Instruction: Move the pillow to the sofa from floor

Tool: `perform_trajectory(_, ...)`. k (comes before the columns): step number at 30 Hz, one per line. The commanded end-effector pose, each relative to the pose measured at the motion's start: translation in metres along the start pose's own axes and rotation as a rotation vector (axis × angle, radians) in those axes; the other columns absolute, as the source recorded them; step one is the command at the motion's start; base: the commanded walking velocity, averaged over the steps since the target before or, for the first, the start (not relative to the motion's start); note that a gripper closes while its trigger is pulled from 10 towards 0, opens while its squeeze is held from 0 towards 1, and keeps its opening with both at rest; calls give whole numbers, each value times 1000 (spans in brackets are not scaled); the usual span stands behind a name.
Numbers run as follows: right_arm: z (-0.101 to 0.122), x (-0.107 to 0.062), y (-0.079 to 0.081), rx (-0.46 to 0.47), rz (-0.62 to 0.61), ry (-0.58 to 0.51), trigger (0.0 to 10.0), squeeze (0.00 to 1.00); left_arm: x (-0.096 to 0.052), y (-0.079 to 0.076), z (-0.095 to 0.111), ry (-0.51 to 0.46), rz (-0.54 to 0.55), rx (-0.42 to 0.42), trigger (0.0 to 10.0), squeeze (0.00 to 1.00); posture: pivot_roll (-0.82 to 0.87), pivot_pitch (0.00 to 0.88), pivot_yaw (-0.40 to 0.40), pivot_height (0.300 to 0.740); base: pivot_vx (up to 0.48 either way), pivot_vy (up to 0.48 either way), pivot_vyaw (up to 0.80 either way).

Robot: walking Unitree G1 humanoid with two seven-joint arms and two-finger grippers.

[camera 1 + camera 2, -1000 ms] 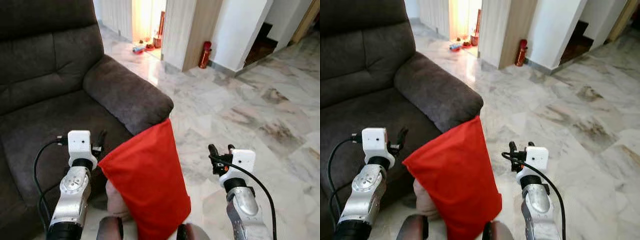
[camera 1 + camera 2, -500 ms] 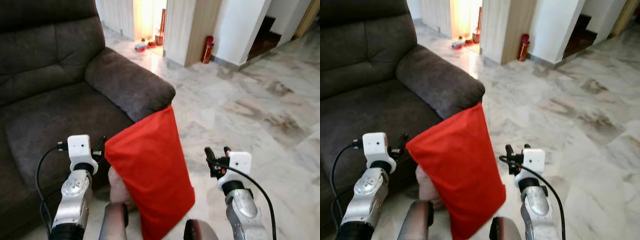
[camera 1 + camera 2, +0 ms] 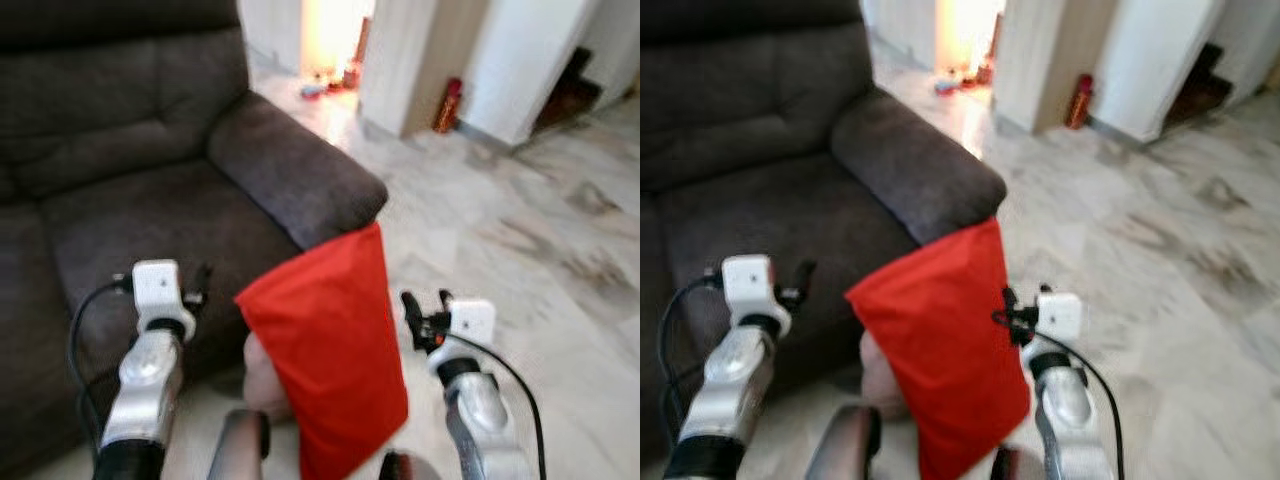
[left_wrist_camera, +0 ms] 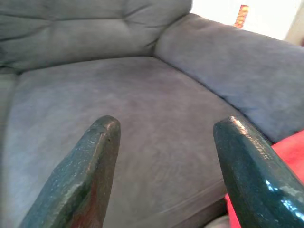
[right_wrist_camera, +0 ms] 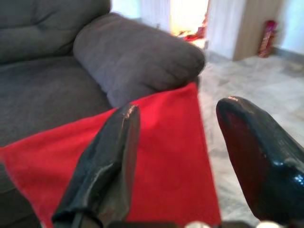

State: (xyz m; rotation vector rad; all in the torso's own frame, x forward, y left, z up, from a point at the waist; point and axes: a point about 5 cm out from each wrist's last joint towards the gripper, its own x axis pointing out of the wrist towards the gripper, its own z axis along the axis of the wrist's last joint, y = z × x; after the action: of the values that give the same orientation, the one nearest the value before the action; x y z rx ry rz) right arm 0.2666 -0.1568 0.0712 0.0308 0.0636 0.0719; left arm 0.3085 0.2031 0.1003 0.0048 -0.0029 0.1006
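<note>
A red pillow (image 3: 325,350) stands on the floor between my two arms, its top corner near the sofa's armrest (image 3: 300,175). The dark grey sofa (image 3: 130,200) is at the left, its seat just beyond the pillow. My left gripper (image 3: 197,285) is open in front of the seat cushion (image 4: 142,104), left of the pillow and holding nothing. My right gripper (image 3: 420,305) is open at the pillow's right edge, and the red cloth (image 5: 166,142) lies beneath and between its fingers (image 5: 109,166). The pillow rests against the sofa rather than in the fingers.
Marble floor (image 3: 540,230) spreads out to the right. A red fire extinguisher (image 3: 444,105) stands by a wood-panelled wall (image 3: 400,60). Beside it, a brightly lit doorway (image 3: 330,40) has small items on the floor. The picture is blurred.
The whole view has shifted and blurred, with more of the sofa seat in the picture. The pillow stays between my arms, and the right gripper is nearer its edge.
</note>
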Motion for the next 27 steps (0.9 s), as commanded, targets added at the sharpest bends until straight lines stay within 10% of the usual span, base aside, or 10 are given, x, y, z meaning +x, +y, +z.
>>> perform_trajectory(1,3,1,-4,2,-14,-10,10000,0,2,-5,2,-4,-22,-13,10000,0,19,0,-96,584,0,0,0)
perform_trajectory(27,3,4,-7,16,-44,3,10000,0,-7,-28,-15,96,-246,11,10000,0,20,0,-96,584,48,0,0)
